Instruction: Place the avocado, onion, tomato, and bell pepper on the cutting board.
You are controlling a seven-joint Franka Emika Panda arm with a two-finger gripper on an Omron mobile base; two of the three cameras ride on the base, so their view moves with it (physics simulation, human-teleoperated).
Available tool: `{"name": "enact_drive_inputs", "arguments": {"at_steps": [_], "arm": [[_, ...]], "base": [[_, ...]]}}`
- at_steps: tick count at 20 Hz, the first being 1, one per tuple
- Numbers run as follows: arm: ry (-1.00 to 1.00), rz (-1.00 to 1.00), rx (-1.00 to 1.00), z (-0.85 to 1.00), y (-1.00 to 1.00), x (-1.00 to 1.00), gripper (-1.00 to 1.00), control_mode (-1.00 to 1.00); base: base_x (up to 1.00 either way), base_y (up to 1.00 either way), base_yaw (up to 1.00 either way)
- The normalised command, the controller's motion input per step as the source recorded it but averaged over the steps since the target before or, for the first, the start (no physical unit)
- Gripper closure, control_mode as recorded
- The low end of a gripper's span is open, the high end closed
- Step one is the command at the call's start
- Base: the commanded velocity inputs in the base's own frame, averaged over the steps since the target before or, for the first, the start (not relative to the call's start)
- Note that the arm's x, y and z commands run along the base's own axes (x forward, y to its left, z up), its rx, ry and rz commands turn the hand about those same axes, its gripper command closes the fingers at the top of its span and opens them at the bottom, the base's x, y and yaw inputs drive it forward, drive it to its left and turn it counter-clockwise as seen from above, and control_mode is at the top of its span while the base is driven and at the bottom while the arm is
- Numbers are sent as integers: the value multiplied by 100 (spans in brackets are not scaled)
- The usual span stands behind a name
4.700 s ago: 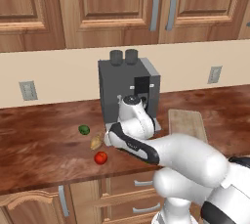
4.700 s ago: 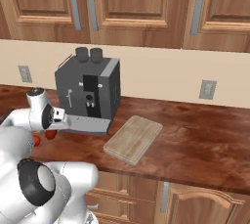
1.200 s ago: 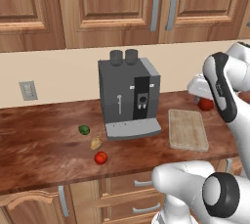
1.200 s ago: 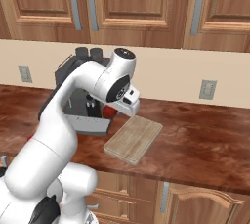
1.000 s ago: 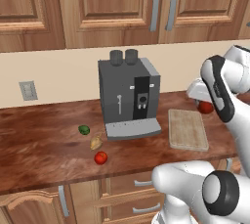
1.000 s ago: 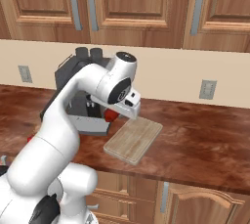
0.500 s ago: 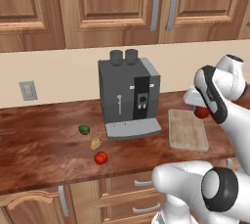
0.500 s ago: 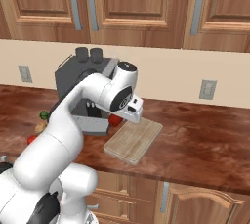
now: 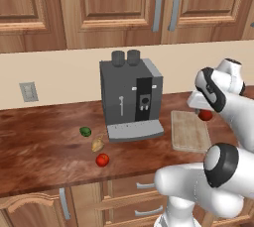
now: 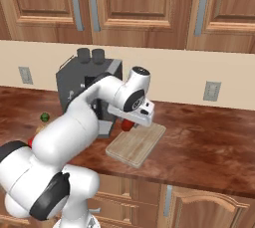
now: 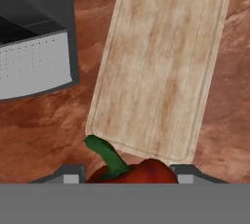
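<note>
Gripper (image 11: 128, 175), at the bottom centre of the hand view, with fingers partly closed on the bell pepper (image 11: 132, 170), green stem pointing up-left, held above the near edge of the cutting board (image 11: 161, 66) that fills the frame's upper right.
</note>
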Motion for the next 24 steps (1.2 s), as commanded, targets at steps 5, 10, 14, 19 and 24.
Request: {"name": "enact_drive_inputs", "arguments": {"at_steps": [5,10,14,19,24], "arm": [[12,4,0,-24,-14,26,100,-100],[7,2,0,-22,-9,17,100,-100],[0,4,0,-24,-19,11,100,-100],[0,1,0,-21,-7,29,100,-100],[0,5,0,-21,-14,29,100,-100]], "base": [[0,0,0],[0,0,0],[0,0,0],[0,0,0],[0,0,0]]}}
